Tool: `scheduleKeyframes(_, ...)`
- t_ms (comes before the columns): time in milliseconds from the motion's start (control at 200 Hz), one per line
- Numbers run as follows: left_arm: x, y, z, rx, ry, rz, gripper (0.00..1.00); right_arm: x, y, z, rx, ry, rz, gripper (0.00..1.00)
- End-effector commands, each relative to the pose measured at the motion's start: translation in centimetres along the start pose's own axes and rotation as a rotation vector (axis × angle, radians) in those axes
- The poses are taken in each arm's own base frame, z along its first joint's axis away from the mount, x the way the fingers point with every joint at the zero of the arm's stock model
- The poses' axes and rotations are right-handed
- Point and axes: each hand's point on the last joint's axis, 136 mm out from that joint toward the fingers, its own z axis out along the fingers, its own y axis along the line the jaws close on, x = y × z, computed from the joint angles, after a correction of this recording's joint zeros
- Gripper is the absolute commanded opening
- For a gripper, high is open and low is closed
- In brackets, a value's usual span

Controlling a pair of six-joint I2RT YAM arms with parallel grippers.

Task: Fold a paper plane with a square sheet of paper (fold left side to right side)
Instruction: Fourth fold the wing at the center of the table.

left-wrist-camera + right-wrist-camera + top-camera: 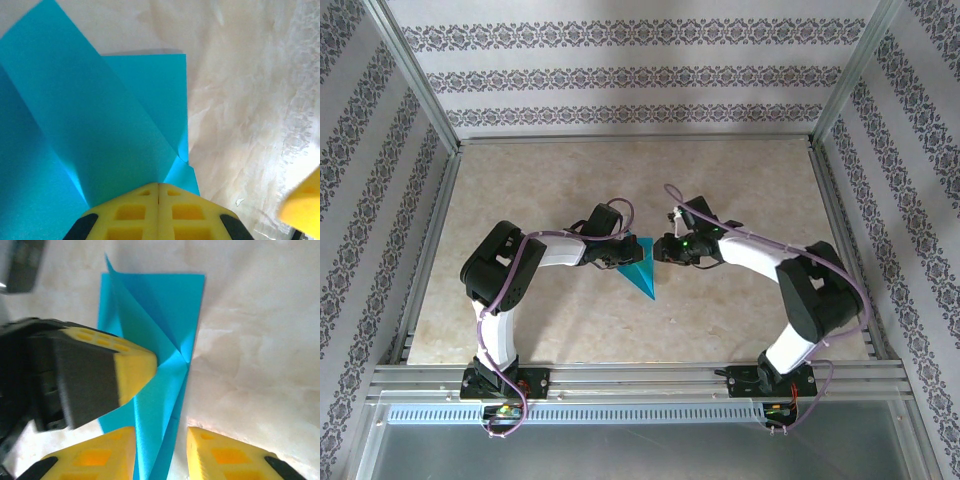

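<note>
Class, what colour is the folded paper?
Teal-blue; the paper shows best in the left wrist view.

In the top view, the left gripper [622, 257] and the right gripper [662, 250] are meeting over the folded sheet of paper [642, 275] at the centre of the frame, leaving hardly any gap between them. Bare table [750, 180] is lying open across the upper part of the frame and at lower centre. The frame rails [438, 230] are closing in both sides. In the right wrist view, the left gripper's closed tip [142, 367] is blocking the left half, and the sheet [160, 315] is running between the right gripper's [161, 452] parted fingers; bare tabletop is lying free on the right.
</note>
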Motion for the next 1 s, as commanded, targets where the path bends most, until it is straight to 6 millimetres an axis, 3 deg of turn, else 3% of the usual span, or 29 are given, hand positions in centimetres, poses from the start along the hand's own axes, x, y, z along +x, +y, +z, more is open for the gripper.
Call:
scheduleKeyframes(0, 2.9, 4.0, 0.6, -0.133, 0.064, -0.06, 0.0, 1.5, 0.5, -1.1, -0.061, 0.031, 0.008, 0.31)
scheduleKeyframes(255, 2.8, 4.0, 0.6, -0.133, 0.061, -0.06, 0.0, 5.9, 3.7, -0.4, -0.289, 0.179, 0.092, 0.0)
scheduleKeyframes(590, 2.7, 3.9, 0.6, -0.136, 0.061, -0.057, 0.0, 7.8, 3.7, 2.2, -0.294, 0.245, 0.121, 0.0)
scheduleKeyframes(994, 2.7, 4.0, 0.6, -0.136, 0.062, -0.058, 0.0, 9.5, 2.3, 3.4, -0.244, 0.284, 0.128, 0.0)
